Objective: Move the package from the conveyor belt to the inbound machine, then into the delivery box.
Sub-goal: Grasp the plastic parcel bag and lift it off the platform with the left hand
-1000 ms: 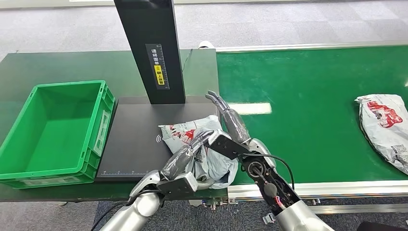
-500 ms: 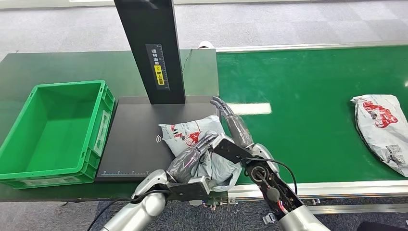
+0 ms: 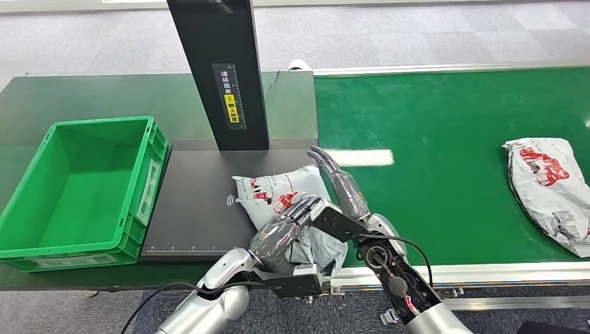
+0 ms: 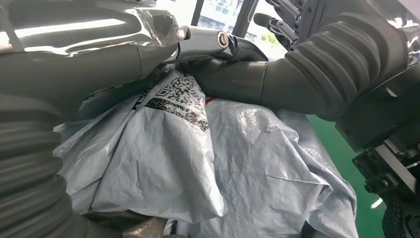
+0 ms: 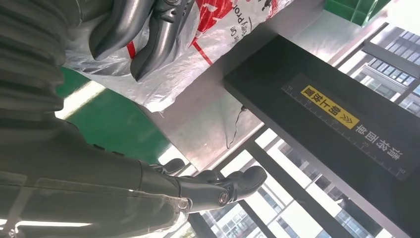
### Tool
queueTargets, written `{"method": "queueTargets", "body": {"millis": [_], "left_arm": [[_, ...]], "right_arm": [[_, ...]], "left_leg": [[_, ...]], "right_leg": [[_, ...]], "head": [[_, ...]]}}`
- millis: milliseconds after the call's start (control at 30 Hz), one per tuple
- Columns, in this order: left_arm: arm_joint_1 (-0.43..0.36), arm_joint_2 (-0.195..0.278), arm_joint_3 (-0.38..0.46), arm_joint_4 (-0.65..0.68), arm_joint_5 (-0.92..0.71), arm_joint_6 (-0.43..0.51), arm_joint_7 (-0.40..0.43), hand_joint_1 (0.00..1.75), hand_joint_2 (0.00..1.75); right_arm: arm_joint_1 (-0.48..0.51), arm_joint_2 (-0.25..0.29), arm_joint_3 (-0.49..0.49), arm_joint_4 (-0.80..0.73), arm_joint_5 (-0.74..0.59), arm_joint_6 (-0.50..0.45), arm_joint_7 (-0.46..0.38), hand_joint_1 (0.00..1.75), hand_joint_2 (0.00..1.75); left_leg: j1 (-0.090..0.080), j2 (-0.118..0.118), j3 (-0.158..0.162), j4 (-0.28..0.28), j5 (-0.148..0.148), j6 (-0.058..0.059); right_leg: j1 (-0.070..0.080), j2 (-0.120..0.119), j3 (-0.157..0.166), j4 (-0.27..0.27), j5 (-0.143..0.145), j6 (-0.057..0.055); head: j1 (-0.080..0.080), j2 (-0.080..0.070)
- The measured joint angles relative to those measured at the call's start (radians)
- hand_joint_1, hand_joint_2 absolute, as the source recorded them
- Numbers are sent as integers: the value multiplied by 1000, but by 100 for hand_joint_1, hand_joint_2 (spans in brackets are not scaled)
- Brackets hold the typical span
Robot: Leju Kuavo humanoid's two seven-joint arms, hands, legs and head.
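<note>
Package: crumpled grey plastic mailer bag with red and black print [image 3: 278, 191] lies on the black flat platform of the inbound machine [image 3: 195, 202], at the platform's 4 o'clock corner, its near end hanging over the front edge toward the robot. The left wrist view shows its wrinkled grey film and a black code label [image 4: 178, 99] close up.

Left hand: left hand [image 3: 282, 233] lies on top of the package's near half, dark fingers [image 3: 303, 207] curled down onto the film and pointing toward 1 o'clock. It presses or grips the bag; which one cannot be told.

Right hand: right hand [image 3: 341, 188] lies along the package's 3 o'clock edge, fingers held straight and together, tips [image 3: 319, 153] pointing to 11 o'clock past the bag's far corner. Palm side touches the bag; nothing is clasped in it. In the right wrist view its fingers [image 5: 148, 34] reach out clear of the red-printed film.

Machine column: black upright post with a yellow label [image 3: 226, 73] stands at 12 o'clock of the package, apart from it.

Box: green plastic open crate [image 3: 149, 149] sits at 9 o'clock, just beside the platform.

Belt: green conveyor belt [image 3: 431, 153] runs at 3 o'clock; a second grey printed mailer bag [image 3: 549, 184] lies on it, well apart from both hands.
</note>
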Motion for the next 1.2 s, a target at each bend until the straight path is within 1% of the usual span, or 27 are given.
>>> {"method": "queueTargets", "body": {"millis": [33, 67, 133, 167, 200, 267, 433, 633, 967, 1033, 1100, 1200], "left_arm": [[-1, -1, 1, 4, -8, -9, 3, 31, 175], [-2, -3, 2, 9, -18, -18, 6, 69, 175], [-6, -6, 2, 19, -37, -36, 12, 153, 175], [-7, -8, 2, 24, -44, -42, 14, 165, 175], [-8, -9, 3, 27, -49, -44, 14, 172, 175], [-8, -12, 6, 32, -53, -45, 13, 175, 175], [-8, -17, 26, 33, -55, -40, 1, 175, 175], [0, -21, 51, 28, -36, 28, -24, 175, 175], [19, -27, 77, 10, -19, 77, -36, 175, 175], [27, -28, 84, 7, -8, 107, -45, 175, 175], [41, -29, 97, -1, 17, 162, -75, 175, 175], [71, -29, 133, -33, 77, 307, -153, 175, 175]], "right_arm": [[3, -3, -1, -2, -3, -1, -3, 0, 175], [7, -5, -3, -2, -5, -1, -6, 0, 175], [15, -10, -6, -3, -7, -3, -8, 0, 175], [20, -11, -8, -3, -8, -4, -9, 0, 175], [24, -12, -10, -3, -8, -4, -10, 0, 175], [33, -14, -12, -6, -8, -5, -12, 0, 175], [47, -14, -12, -21, -8, -5, -19, 0, 175], [50, -13, -7, -55, -9, -5, -21, 0, 175], [52, -12, -3, -77, -12, -3, -22, 0, 175], [51, -9, -2, -79, -15, -3, -25, 0, 175], [48, -6, -1, -85, -21, -3, -34, 0, 175], [35, -2, 0, -104, -31, -3, -43, 0, 175]], "left_leg": [[0, -1, 0, 0, 0, 0], [0, -1, 0, 0, 0, 0], [0, -2, -1, 0, 0, 0], [0, -3, -1, 0, 0, 0], [0, -3, -1, 0, 0, 0], [0, -3, -1, 0, 0, 0], [0, -4, -1, 0, 1, 0], [0, -4, -1, 0, 1, 0], [0, -4, -2, 0, 1, 0], [0, -4, -2, 0, 1, 0], [0, -3, -1, 0, 1, 0], [0, -2, -1, 0, 1, 0]], "right_leg": [[0, -1, 0, 0, 0, 0], [0, -1, 0, 0, 0, 0], [0, -3, 1, 0, 0, 0], [0, -3, 1, 0, 0, 0], [0, -3, 1, 0, 0, 0], [0, -4, 1, 0, 0, 0], [0, -4, 1, 0, 0, 0], [0, -5, 1, 0, 0, 0], [0, -5, 0, 0, 0, 0], [0, -5, 0, 0, 0, 0], [0, -5, 0, 0, 0, 0], [0, -4, -2, 0, 0, 0]], "head": [[0, 0], [0, 0], [0, 0], [0, 0], [0, 0], [0, 0], [0, 0], [0, 0], [0, 0], [0, 0], [0, 0], [0, 0]]}}
